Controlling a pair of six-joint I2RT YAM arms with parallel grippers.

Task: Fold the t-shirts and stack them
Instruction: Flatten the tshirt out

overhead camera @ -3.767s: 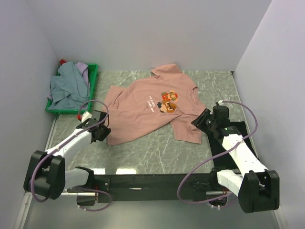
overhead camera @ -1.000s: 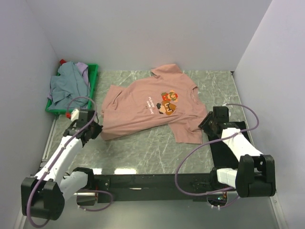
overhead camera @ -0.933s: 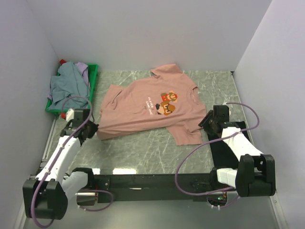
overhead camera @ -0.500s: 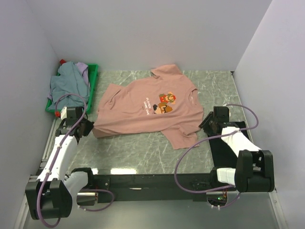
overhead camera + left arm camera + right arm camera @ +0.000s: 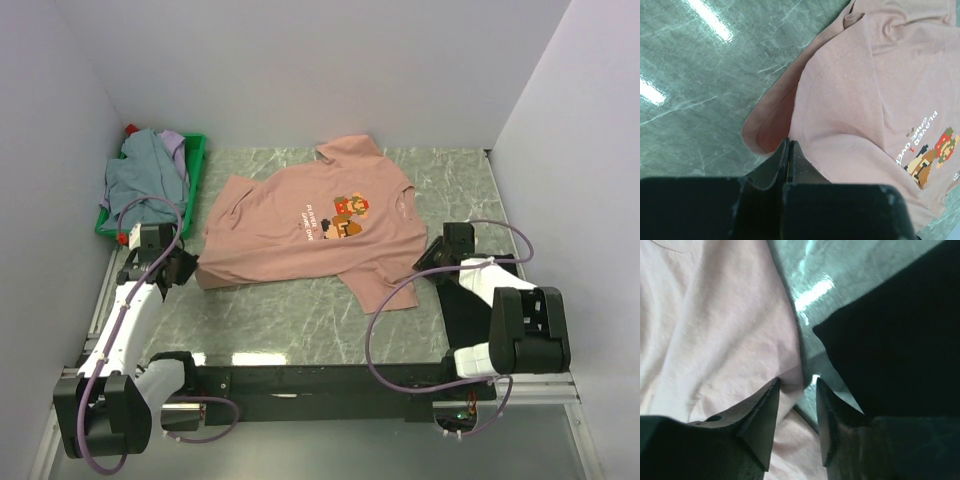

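top: high, rear, looking down | wrists: close, downward | shared: pink t-shirt (image 5: 290, 245)

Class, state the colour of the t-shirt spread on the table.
The t-shirt is salmon-pink, clearest in the top external view.

Salmon-pink t-shirt (image 5: 290, 245), its pixel print (image 5: 350, 212) brown, red and orange. Left of it: green crate (image 5: 197, 168), grey-blue shirt (image 5: 135, 190), lavender shirt (image 5: 175, 144); table (image 5: 290, 315) grey-green, veined white.
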